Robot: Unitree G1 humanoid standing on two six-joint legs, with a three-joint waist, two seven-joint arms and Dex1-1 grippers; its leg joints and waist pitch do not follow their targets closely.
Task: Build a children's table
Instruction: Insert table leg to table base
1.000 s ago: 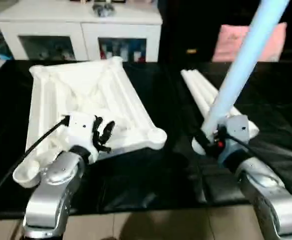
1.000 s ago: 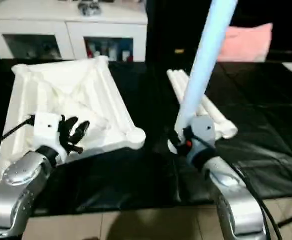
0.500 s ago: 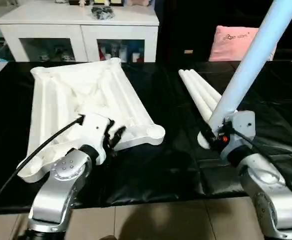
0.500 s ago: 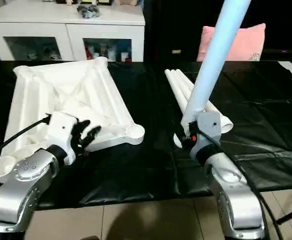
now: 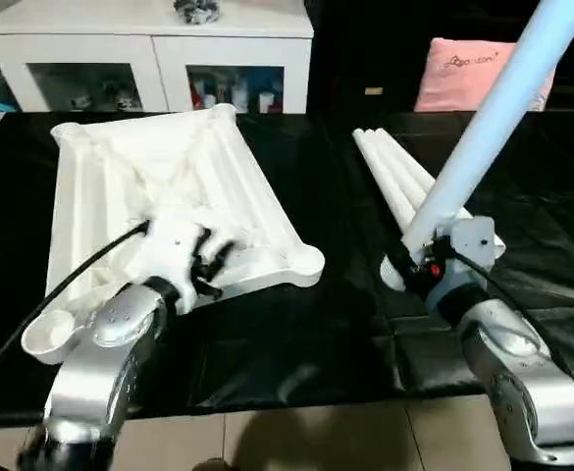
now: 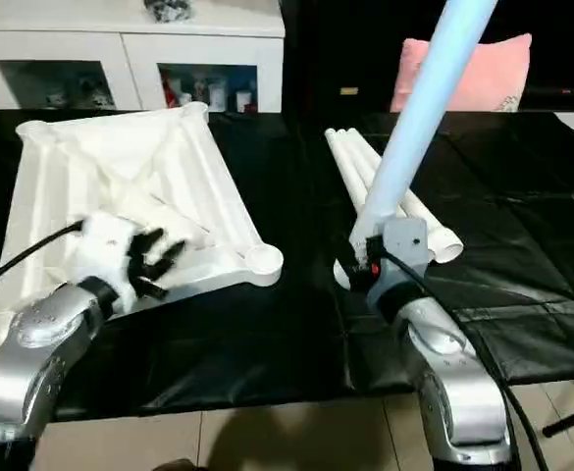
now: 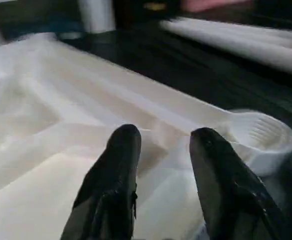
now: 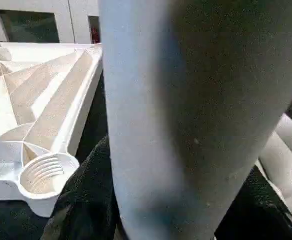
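The white tabletop point(image 5: 120, 177) lies upside down on the left of the black cloth, ribs up, with a round corner socket point(image 5: 306, 261) at its near right corner. My left gripper point(image 5: 211, 263) hovers over the tabletop's near part, just left of that socket point(image 7: 258, 132). It is open, with nothing between its black fingers point(image 7: 118, 165). My right gripper point(image 5: 412, 270) is shut on the lower end of one white leg point(image 5: 483, 128), which rises tilted to the upper right. Three more legs point(image 5: 390, 172) lie side by side on the cloth behind it.
A white glass-door cabinet point(image 5: 159, 59) stands behind the table and a pink cushion point(image 5: 468, 74) lies at the back right. The black cloth point(image 5: 296, 334) covers the work surface up to its near edge, with tiled floor point(image 5: 316, 442) below.
The head camera has shifted a little. My left gripper stays over the tabletop's near part, and my right gripper keeps the leg at about the same tilt.
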